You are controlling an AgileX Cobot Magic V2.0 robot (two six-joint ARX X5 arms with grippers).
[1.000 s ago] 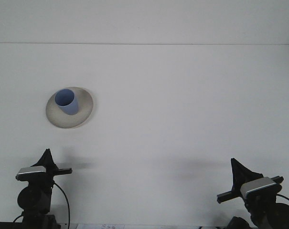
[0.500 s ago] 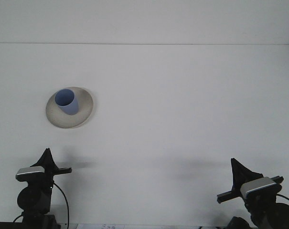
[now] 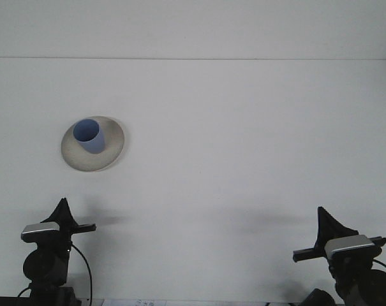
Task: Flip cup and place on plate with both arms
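Blue cup (image 3: 90,136): smooth, matt, looks like plastic. Plate (image 3: 110,152) under it: off-white, dull finish, prob. ceramic or plastic, can't tell which. Both well fwd of left gripper (image 3: 64,205). Table (image 3: 244,146): white, matt, smooth, no grain visible. Both grippers, incl. right gripper (image 3: 323,217): black matt fingers, silver-grey satin blocks just behind fingers, look like metal/plastic.
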